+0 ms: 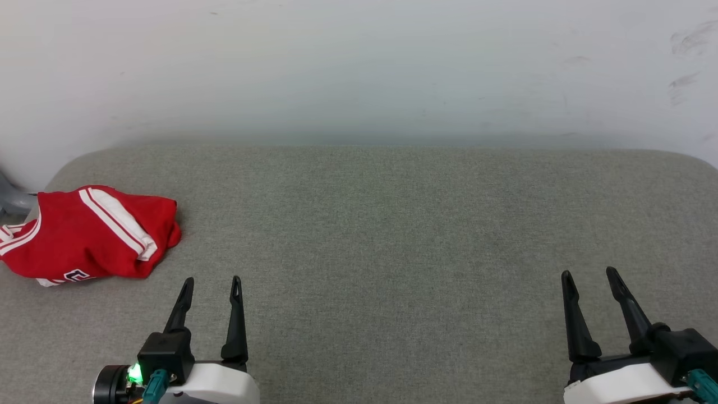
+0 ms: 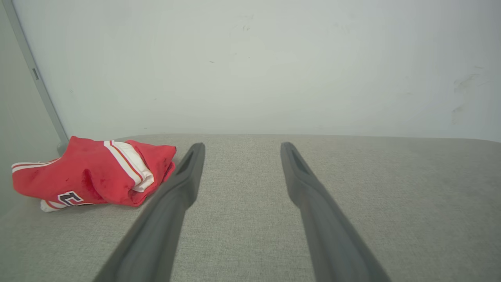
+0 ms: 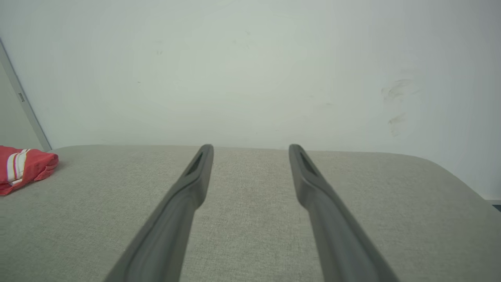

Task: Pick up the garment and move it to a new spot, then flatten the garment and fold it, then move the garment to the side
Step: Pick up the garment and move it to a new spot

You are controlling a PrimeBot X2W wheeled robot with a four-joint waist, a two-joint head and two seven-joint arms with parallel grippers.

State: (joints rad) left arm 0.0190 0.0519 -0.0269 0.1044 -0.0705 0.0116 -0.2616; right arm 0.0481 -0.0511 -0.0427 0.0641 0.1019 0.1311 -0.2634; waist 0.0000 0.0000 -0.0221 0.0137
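Observation:
The garment (image 1: 84, 233) is a red jersey with white-striped trim, lying in a folded bundle at the far left of the grey padded surface (image 1: 392, 224). In the left wrist view the garment (image 2: 90, 176) lies left of my fingers, and the right wrist view catches the garment (image 3: 23, 166) at its left edge. My left gripper (image 1: 212, 281) stands open near the front edge, a little to the right of the bundle and apart from it, with nothing between its fingers. At the lower right my right gripper (image 1: 589, 275) is open too, far from the cloth.
A white wall (image 1: 359, 67) rises right behind the padded surface. A grey upright post (image 2: 39, 82) stands at the far left corner, just behind the bundle. The surface's corners are rounded, and its right edge (image 3: 462, 180) falls away.

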